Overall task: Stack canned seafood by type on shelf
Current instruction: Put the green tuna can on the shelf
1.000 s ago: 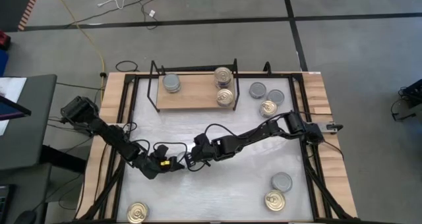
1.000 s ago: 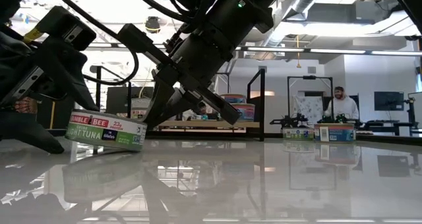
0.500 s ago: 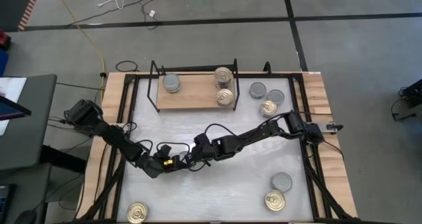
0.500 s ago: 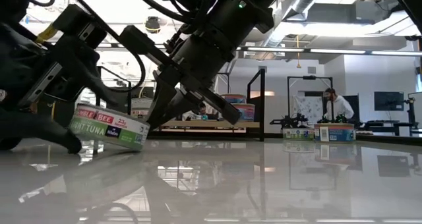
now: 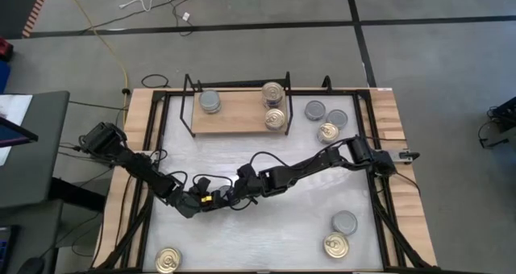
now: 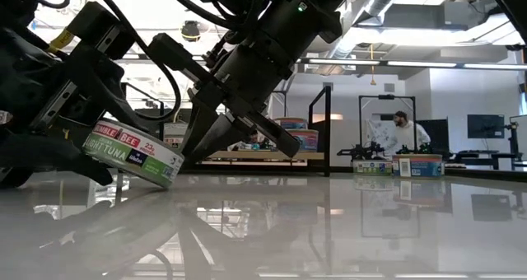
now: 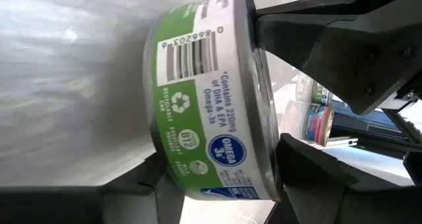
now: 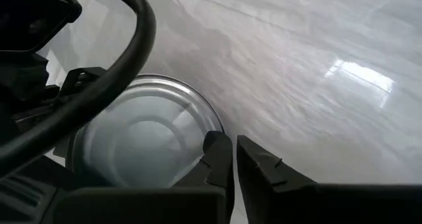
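The left gripper holds the tuna can, now tilted further off the surface than before; the right gripper is nearly closed beside it

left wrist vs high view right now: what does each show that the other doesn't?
Only the left wrist view: the green tuna can's side label with barcode and recycling mark, and a left finger pressed on each flat end of it.

Only the high view: the shelf with one grey-topped can and two gold-topped cans, loose cans on the white table, and the right gripper beside the left.

Both: the left gripper over the table's middle.
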Tool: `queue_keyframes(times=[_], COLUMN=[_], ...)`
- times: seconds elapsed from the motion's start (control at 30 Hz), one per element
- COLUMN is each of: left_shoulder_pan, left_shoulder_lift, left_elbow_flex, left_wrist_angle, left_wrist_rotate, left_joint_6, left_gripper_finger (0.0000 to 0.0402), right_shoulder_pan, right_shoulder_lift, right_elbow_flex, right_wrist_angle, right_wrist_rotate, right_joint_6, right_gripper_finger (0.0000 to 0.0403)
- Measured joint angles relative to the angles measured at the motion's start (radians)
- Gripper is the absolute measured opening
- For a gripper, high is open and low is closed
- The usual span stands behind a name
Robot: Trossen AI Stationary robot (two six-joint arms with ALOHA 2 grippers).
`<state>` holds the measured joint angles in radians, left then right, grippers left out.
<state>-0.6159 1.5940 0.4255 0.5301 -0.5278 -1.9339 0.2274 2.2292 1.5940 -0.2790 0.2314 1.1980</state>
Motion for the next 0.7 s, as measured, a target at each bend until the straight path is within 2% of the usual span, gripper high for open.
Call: queue_keyframes(times=[0.17,0.57,0.7], left_shoulder_pan=[-0.002,-0.004,-0.004], left_shoulder_lift=[0.000,0.001,0.001], left_elbow_flex=[-0.001,-0.002,-0.002], left_wrist_angle=[-0.021,-0.055,-0.055], left_wrist_rotate=[-0.002,-0.061,-0.071], left_joint_6=[-0.002,-0.003,0.000], left_gripper_finger=[0.0189,0.0183,0.0162], right_shoulder_pan=[0.006,0.027,0.029], right_shoulder_lift=[-0.005,-0.007,-0.016], right_elbow_flex=[0.000,0.000,-0.001], right_wrist_angle=[-0.002,0.003,-0.008], right_wrist_rotate=[0.000,-0.021,-0.049], right_joint_6=[0.000,0.013,0.008], right_gripper_finger=[0.0058,0.0061,0.0061])
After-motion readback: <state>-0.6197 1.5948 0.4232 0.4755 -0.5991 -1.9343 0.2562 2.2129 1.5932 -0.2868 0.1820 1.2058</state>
